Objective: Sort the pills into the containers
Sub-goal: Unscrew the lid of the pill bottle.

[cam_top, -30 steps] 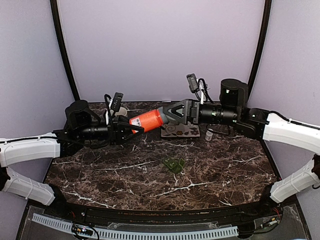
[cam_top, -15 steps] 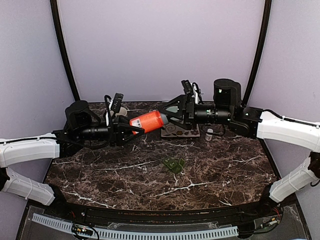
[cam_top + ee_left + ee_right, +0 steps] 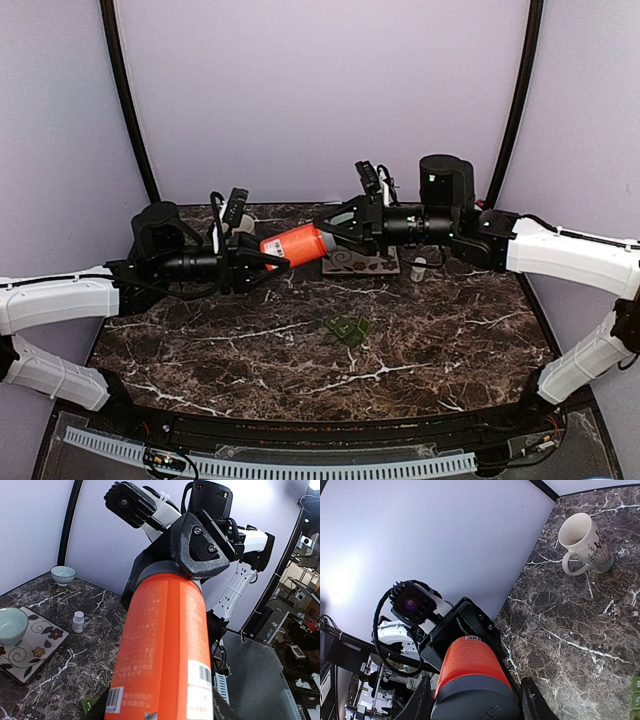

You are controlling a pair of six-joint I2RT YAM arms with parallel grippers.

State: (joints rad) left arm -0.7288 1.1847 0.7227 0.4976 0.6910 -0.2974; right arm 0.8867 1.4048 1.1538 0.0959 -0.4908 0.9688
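the orange bottle (image 3: 295,243) hangs level in the air above the marble table (image 3: 450,340), spanned between the two arms, and the hold looks made for opening it. the left gripper (image 3: 262,258) is clamped around the bottle's lower body, its fingers pressing both flanks near the label in the left wrist view, so the body cannot turn. the right gripper (image 3: 328,232) meets it from the opposite side, closed onto the dark grey cap (image 3: 475,700), which fills the gap between its fingers in the right wrist view. one arm bracing while the other can twist is my reading of why they face each other end to end. the cap looks seated on the neck, so no pills can come out yet, and none are visible anywhere. the dark green pill-box strip (image 3: 347,330) lies flat on the table nearer the arms' bases, below and slightly right of the bottle, well apart from both grippers; it seems left in open ground so the bottle can later be tipped over it. whether its compartments stand open is too small to tell. behind the work sit a patterned tray (image 3: 362,262), a small white bottle (image 3: 418,268) just beside the tray, and a beige mug (image 3: 582,542), all out of the way at the back. the main risk is the bottle slipping in the left grip as the cap is turned.
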